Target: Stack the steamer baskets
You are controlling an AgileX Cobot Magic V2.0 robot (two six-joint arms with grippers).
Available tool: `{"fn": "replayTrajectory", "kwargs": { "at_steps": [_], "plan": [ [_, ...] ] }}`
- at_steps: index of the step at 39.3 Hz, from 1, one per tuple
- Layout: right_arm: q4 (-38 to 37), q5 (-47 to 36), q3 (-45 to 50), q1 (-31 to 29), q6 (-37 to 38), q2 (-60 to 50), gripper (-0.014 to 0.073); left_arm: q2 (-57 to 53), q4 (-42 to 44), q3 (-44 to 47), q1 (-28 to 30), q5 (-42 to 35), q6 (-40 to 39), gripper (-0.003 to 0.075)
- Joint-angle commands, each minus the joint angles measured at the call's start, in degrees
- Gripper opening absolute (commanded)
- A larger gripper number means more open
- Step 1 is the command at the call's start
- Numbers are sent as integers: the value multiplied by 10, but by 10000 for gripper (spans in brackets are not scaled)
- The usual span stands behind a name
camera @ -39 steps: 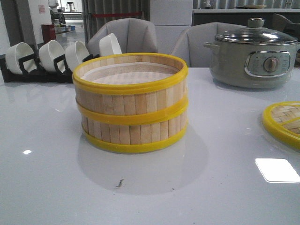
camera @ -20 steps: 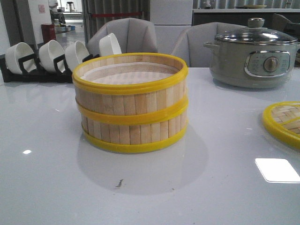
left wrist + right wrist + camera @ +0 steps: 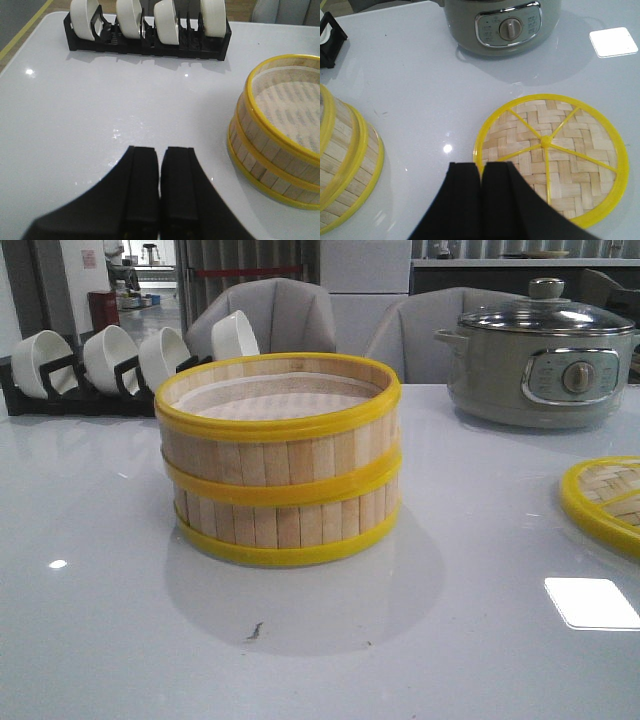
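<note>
The two steamer baskets (image 3: pixel 280 465) stand one on top of the other in the middle of the table, upright and aligned, white liner showing inside the upper one. They also show in the left wrist view (image 3: pixel 280 135) and at the edge of the right wrist view (image 3: pixel 345 165). My left gripper (image 3: pixel 160 150) is shut and empty, above bare table beside the stack. My right gripper (image 3: pixel 481 165) is shut and empty, above the rim of a woven yellow-rimmed lid (image 3: pixel 555 155). Neither gripper shows in the front view.
A grey electric pot with a glass lid (image 3: pixel 540 355) stands at the back right. A black rack of white bowls (image 3: pixel 100 365) stands at the back left. The woven lid (image 3: pixel 605 502) lies flat at the right edge.
</note>
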Motion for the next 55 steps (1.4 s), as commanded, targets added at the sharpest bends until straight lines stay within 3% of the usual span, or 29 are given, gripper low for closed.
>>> {"fn": "replayTrajectory", "kwargs": {
  "at_steps": [1,11,18,20,33,38,55],
  "plan": [
    [6,-29,-22,-1,-6,-4,54,1,5,-15,-4,-49,-6,95],
    [6,-1,-22,-1,-38,-4,79,1,5,-15,-4,-49,-6,95],
    [6,4,-22,-1,-57,-3,297,1,5,-15,-4,-49,-6,95],
    [6,4,-22,-1,-57,-3,323,1,5,-15,-4,-49,-6,95],
    [1,-6,-22,-1,-57,15,318,1,5,-15,-4,-49,-6,95],
    [-22,-23,-33,-3,-57,85,318,1,5,-15,-4,-49,-6,95],
    [-22,31,-191,-72,-57,339,318,1,5,-15,-4,-49,-6,95]
  ]
}}
